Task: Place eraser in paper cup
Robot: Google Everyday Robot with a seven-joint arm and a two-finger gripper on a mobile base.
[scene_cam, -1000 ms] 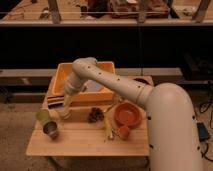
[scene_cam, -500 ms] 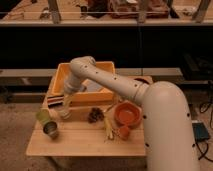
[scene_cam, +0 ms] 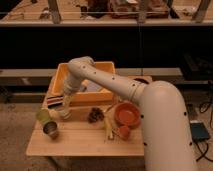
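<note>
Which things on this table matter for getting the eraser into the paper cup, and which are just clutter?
Job: eraser, by the tray's left corner; paper cup, right beside it; gripper, low over that cup.
Lying about: green cup, metal cup, yellow tray, orange bowl, small orange cup.

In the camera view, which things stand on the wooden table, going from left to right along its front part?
Green cup → grey metal cup → paper cup → dark pine cone → yellow banana → small orange cup, with the orange bowl behind it.
</note>
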